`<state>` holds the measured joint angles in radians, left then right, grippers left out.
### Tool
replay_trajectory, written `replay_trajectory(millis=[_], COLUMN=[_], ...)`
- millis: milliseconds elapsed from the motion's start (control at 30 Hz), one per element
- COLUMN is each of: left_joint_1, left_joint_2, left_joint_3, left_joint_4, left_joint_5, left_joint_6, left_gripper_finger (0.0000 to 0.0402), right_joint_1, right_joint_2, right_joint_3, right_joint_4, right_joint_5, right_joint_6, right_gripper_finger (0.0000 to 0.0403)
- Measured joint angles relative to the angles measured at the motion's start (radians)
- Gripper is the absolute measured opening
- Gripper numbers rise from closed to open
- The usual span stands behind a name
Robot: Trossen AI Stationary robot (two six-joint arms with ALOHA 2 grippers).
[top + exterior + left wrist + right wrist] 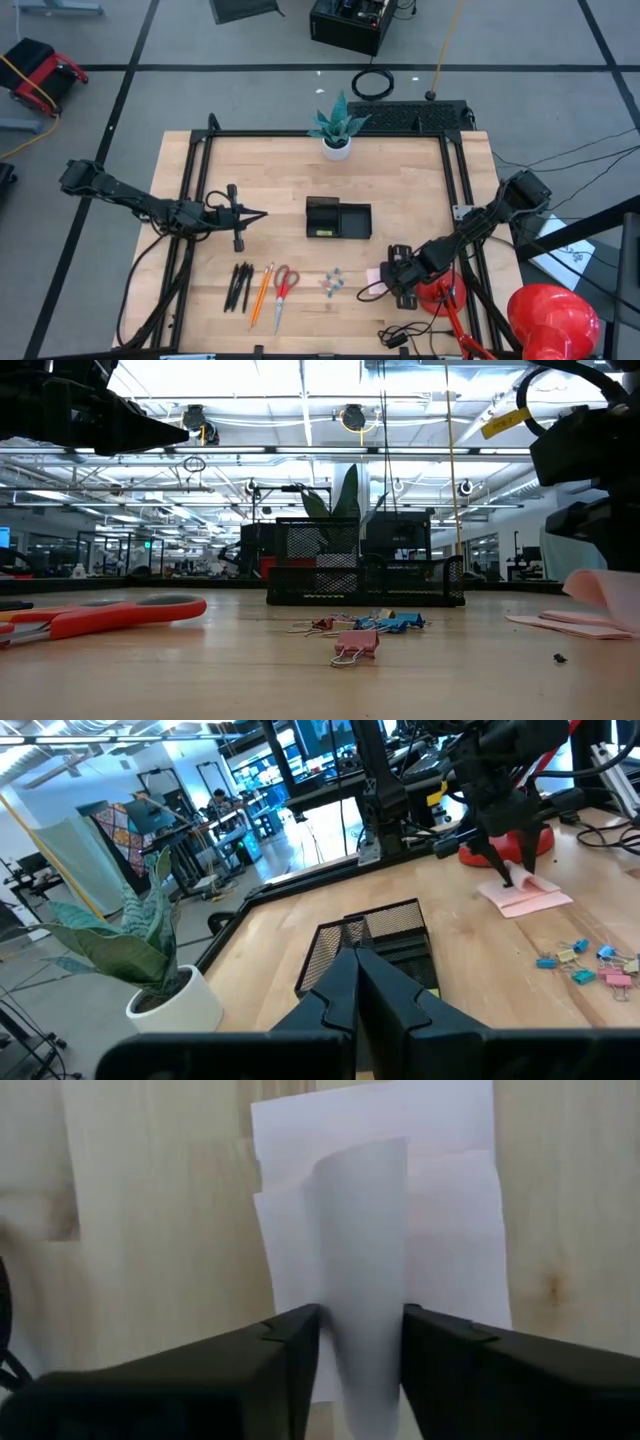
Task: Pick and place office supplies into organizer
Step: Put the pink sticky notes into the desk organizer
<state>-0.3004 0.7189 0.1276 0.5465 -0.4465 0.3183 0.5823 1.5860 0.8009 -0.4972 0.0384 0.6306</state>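
Pale wood planks make up your tabletop (pixel 400 180), seen from above inside a black frame, with a potted snake plant (pixel 337 128) at its far edge. Near the middle you have the black mesh organizer (pixel 338 219). Along the near edge lie the black pens (pixel 239 286), the two orange pencils (pixel 261 293), the red-handled scissors (pixel 282 292) and a cluster of small binder clips (pixel 331 282). Your left gripper (pixel 254 214) hangs over the tabletop left of the organizer, well apart from everything, jaws together. Your right gripper (pixel 384 277) is down at the pink sticky-note pad (pixel 375 276), right of the clips, beside a red lamp base (pixel 438 293).

From tabletop height you see the organizer (pixel 365 572) standing ahead with the plant behind it, the scissors (pixel 105 613) at the left, and the clips (pixel 362 630) scattered in front, one pink clip nearest. At the right the pad (pixel 580 610) lies flat with one sheet curling upward. A yellow tag on a cable up top carries print you cannot read.

Your left wrist camera looks past closed fingers (pixel 345 995) to the organizer (pixel 372 945), the plant, the clips and the right arm over the pad (pixel 525 897).

Your right wrist camera shows the jaws closing on a curled sheet of the pad (pixel 375 1260), the remaining sheets lying flat on the wood beneath. No writing shows on the paper.
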Motion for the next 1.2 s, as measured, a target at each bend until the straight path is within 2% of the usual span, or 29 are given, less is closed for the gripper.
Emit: replay_trajectory(millis=[200,367,700,833,1033,1200], left_joint_1=[0.0,0.0,0.0,0.0,0.0,0.0], left_joint_2=[0.0,0.0,0.0,0.0,0.0,0.0], left_joint_3=[0.0,0.0,0.0,0.0,0.0,0.0], left_joint_4=[0.0,0.001,0.002,0.002,0.003,0.003], left_joint_5=[0.0,0.0,0.0,0.0,0.0,0.0], left_joint_6=[0.0,0.0,0.0,0.0,0.0,0.0], left_gripper_finger=[0.0015,0.0015,0.0015,0.0015,0.0015,0.0015], right_joint_1=[-0.001,-0.002,-0.059,-0.082,-0.165,-0.264], right_joint_2=[-0.082,-0.131,-0.138,-0.138,-0.139,-0.139], right_joint_3=[0.007,0.045,0.138,0.211,0.296,0.301], right_joint_4=[-0.051,-0.1,-0.111,-0.165,-0.191,-0.192], right_joint_5=[0.018,0.071,0.075,0.132,0.218,0.25], right_joint_6=[-0.015,-0.034,-0.165,-0.246,-0.406,-0.526], right_gripper_finger=[0.0076,0.0073,0.0073,0.0073,0.0073,0.0073])
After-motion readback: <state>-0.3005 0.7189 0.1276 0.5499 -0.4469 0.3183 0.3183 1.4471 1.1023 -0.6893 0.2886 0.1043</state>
